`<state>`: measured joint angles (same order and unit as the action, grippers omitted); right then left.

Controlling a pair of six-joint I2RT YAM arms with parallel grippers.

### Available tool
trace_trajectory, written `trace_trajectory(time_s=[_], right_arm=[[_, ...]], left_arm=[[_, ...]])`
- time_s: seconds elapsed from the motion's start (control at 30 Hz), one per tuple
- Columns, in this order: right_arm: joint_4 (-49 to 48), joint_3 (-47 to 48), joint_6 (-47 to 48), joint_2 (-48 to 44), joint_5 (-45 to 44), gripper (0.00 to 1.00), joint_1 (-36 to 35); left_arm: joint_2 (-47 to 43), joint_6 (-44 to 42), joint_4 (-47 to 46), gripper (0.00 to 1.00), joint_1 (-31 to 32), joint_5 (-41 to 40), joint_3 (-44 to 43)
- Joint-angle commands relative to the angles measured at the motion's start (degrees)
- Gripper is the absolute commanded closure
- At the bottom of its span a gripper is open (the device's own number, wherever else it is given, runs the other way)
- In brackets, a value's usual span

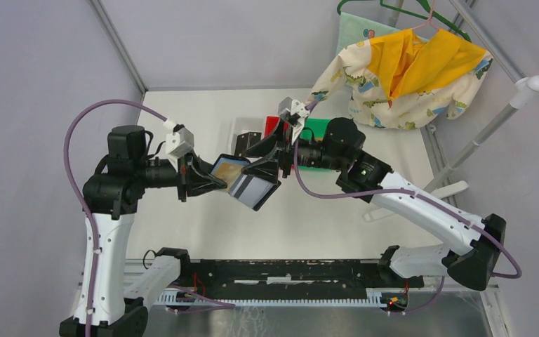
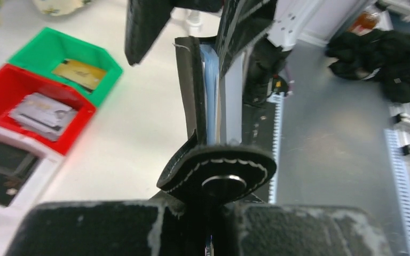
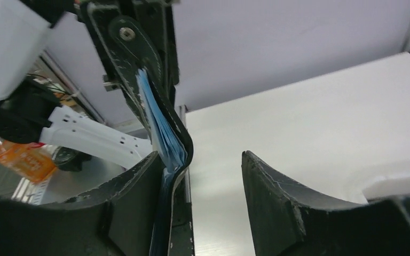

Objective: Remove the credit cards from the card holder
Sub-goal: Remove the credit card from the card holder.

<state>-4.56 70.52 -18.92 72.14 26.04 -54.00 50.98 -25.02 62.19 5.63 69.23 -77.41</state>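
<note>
The black card holder (image 1: 244,184) hangs open in the air between both grippers, light blue inside. A tan-gold credit card (image 1: 229,170) and a silvery-grey one (image 1: 255,189) show in it. My left gripper (image 1: 214,179) is shut on the holder's edge; in the left wrist view its jaws (image 2: 213,210) pinch the holder just below the closure tab (image 2: 219,172). My right gripper (image 1: 260,160) is open around the holder's far side. In the right wrist view (image 3: 202,160) the holder (image 3: 166,133) lies against the left finger (image 3: 133,197), and the right finger (image 3: 283,197) stands apart.
Three small bins stand behind the holder: a green bin (image 2: 104,56) with a gold card (image 2: 80,73), a red bin (image 2: 10,80) with grey cards (image 2: 42,109), and a white bin (image 2: 21,146) with something black. A child's garment (image 1: 407,70) hangs at the back right.
</note>
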Motion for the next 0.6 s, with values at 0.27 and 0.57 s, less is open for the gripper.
trace_trajectory(time_s=[0.27,0.57], right_arm=[[-18.4,5.6,-9.9,4.9,30.0,0.42,3.1],[-16.2,9.4,-12.9,9.9,29.4,0.83,3.1]], left_arm=[[0.3,13.5,-0.7,0.98,0.0,10.0,-2.2],[-0.2,17.2,-2.7,0.98,-0.1,8.3,-0.1]])
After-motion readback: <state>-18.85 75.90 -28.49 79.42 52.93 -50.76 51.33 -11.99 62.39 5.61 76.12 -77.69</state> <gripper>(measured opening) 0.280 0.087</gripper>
